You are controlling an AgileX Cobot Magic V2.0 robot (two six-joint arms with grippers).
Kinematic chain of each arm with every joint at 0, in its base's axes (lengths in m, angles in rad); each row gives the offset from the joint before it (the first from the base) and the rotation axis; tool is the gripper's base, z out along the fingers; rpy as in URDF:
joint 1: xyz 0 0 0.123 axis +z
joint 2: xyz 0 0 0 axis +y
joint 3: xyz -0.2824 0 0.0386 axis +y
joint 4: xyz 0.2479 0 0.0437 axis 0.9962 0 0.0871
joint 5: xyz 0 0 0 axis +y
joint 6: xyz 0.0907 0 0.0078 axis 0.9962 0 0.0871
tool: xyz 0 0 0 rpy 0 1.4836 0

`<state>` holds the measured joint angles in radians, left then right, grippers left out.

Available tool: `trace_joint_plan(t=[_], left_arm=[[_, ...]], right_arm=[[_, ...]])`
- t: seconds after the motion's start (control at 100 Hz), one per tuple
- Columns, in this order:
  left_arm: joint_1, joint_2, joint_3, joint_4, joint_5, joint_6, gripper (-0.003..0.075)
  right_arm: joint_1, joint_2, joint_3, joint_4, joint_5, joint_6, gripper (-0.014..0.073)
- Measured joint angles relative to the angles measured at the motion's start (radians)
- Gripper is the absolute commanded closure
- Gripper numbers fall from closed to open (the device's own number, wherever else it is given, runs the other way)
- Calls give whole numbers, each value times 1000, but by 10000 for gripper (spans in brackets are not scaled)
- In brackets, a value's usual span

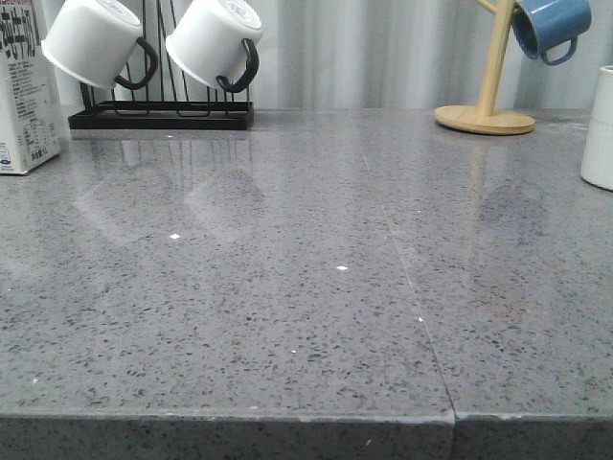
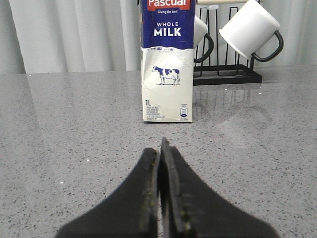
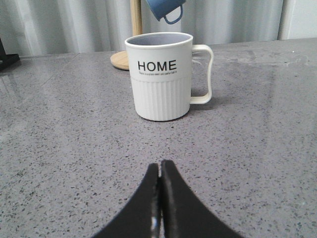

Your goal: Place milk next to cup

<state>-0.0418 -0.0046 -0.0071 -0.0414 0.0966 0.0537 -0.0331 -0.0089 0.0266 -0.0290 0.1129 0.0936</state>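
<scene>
The milk carton (image 1: 24,91) stands upright at the far left of the counter, cut off by the front view's edge. In the left wrist view the milk (image 2: 167,64) faces me, white with a dark blue top and a cow picture. My left gripper (image 2: 160,148) is shut and empty, a short way in front of it. The cup (image 1: 600,129), a white mug, shows partly at the right edge. In the right wrist view the cup (image 3: 159,75) reads "HOME", ribbed below, handle to one side. My right gripper (image 3: 160,168) is shut and empty, short of it.
A black rack (image 1: 163,113) holds two plain white mugs with black handles (image 1: 94,40) at the back left, right beside the milk. A wooden mug tree (image 1: 487,105) with a blue mug (image 1: 550,26) stands at the back right. The grey speckled counter (image 1: 306,287) has a front edge close to the camera.
</scene>
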Motion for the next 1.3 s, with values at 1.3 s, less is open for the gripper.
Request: trace_joint_plan(t=[1.3], left_arm=[[0, 0, 0, 0, 0, 0, 741]], right_arm=[[0, 329, -444, 7, 487, 0, 393]])
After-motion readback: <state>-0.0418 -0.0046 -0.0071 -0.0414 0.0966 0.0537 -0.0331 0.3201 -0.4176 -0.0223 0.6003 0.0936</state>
